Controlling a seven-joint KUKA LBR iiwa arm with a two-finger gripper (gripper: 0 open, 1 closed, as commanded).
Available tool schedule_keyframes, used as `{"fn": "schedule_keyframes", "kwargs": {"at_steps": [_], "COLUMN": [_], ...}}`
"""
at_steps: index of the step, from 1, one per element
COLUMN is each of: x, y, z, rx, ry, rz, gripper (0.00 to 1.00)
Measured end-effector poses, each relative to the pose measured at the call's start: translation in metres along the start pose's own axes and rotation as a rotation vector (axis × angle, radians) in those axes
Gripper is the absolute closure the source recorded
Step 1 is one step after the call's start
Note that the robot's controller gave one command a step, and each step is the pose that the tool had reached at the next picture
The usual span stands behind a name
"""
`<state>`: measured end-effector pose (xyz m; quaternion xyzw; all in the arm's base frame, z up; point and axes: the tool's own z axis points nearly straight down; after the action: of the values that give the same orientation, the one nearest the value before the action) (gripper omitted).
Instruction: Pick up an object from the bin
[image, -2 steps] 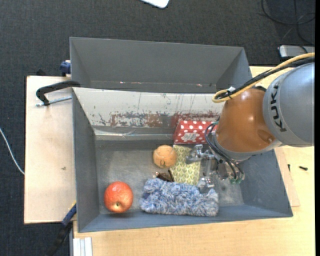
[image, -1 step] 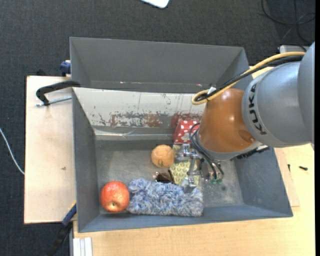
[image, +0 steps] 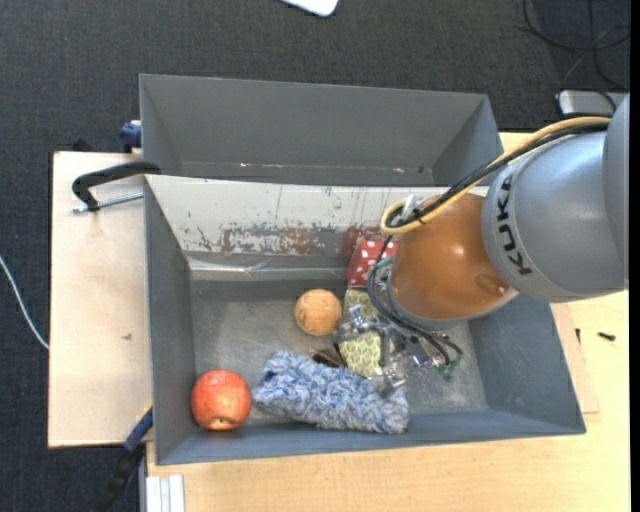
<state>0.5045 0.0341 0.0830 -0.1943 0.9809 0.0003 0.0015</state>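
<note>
My gripper (image: 392, 362) hangs low in the middle of the bin, under the arm's orange cover. Its metal fingertips sit just above the right end of a blue-white knitted cloth (image: 325, 394) that lies along the front wall. A pale green patterned item (image: 362, 348) lies directly under the gripper's left side, partly hidden by it. A tan round ball (image: 318, 311) rests just left of the gripper. A red box with white dots (image: 367, 257) leans at the back wall, partly behind the cover.
A red apple (image: 221, 399) sits in the front left corner. The arm and its orange cover hide the bin's right middle. A small dark item (image: 327, 357) lies between the ball and the cloth.
</note>
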Motion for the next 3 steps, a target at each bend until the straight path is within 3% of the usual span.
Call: {"fn": "schedule_keyframes", "kwargs": {"at_steps": [1, 3], "x": [0.0065, 0.0073], "y": [0.0015, 0.0019], "z": [0.0046, 0.0018], "rx": [0.004, 0.003], "ry": [-0.005, -0.004], "rz": [-0.103, -0.103], "gripper": [1.00, 1.00]}}
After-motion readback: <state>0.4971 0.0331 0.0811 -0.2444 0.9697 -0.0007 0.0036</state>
